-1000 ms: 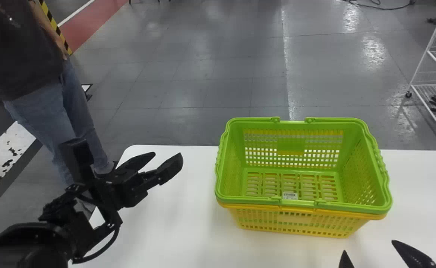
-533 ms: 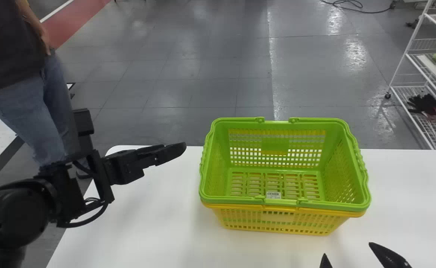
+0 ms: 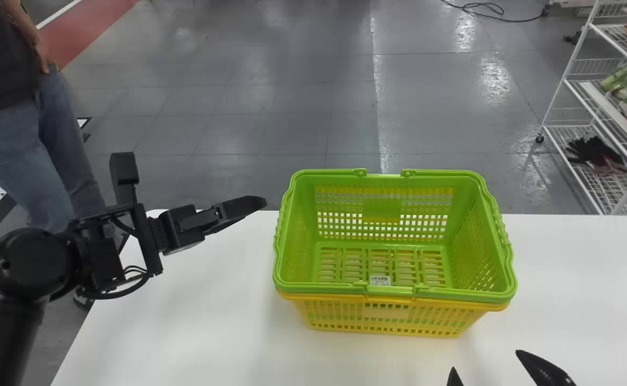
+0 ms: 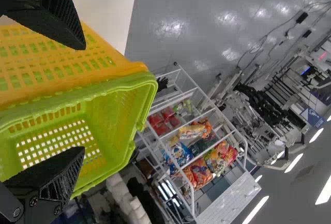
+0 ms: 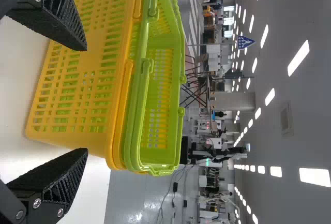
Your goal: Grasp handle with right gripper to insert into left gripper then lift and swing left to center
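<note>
Your left gripper [image 3: 262,202] has moved nearer the baskets' left side since a second ago. Nearest you, your right gripper [image 3: 485,360] has its fingers spread wide, holding nothing. Your left gripper's fingers are wide apart too, and empty. Beyond your right fingertips, a green basket [image 3: 382,206] sits nested in a yellow basket [image 3: 394,317] on a white table [image 3: 587,268], its handles [image 3: 501,230] folded onto the rim. Farther past those fingers stands a wire shelf [image 3: 567,75].

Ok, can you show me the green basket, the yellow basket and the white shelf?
Green basket [image 3: 382,205], head view: back wall.
Yellow basket [image 5: 92,62], right wrist view: outer side wall.
White shelf [image 4: 227,200], left wrist view: top panel.
</note>
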Controlling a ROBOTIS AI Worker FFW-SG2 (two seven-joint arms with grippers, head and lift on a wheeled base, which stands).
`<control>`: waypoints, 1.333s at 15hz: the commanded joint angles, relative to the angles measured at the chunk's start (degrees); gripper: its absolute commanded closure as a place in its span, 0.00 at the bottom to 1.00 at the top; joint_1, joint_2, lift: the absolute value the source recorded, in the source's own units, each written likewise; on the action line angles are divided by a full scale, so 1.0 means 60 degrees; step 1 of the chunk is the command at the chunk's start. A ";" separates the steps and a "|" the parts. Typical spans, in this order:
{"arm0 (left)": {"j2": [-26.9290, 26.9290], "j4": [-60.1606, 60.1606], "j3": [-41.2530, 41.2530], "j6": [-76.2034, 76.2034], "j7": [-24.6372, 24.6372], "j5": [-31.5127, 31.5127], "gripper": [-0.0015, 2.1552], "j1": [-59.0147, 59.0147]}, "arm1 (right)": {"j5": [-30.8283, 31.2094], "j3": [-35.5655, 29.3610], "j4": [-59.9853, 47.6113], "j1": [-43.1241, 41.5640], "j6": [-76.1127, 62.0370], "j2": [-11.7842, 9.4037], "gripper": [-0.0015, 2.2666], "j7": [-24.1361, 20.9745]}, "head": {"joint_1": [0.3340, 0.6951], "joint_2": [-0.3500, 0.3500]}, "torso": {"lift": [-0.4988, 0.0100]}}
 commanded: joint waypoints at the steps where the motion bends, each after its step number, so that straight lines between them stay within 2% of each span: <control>1: -0.0026 0.0396 -0.0423 0.0044 -0.0024 0.0073 0.06 -0.0311 | 0.0005 -0.0037 -0.0073 0.0055 0.0000 0.0000 0.05 -0.0002 | 1.00 0.64 | 0.80; 8: -0.0231 0.0747 -0.0731 -0.0073 -0.0054 -0.0103 0.06 -0.0457 | 0.0035 -0.0125 -0.0293 0.0216 0.0117 0.0000 0.05 -0.0002 | 1.00 0.57 | 0.80; 20: -0.0172 -0.0015 -0.0702 0.0542 0.0049 0.1083 0.06 -0.0340 | 0.0035 -0.0228 -0.0278 0.0216 0.0176 0.0029 0.05 -0.0002 | 1.00 0.52 | 0.80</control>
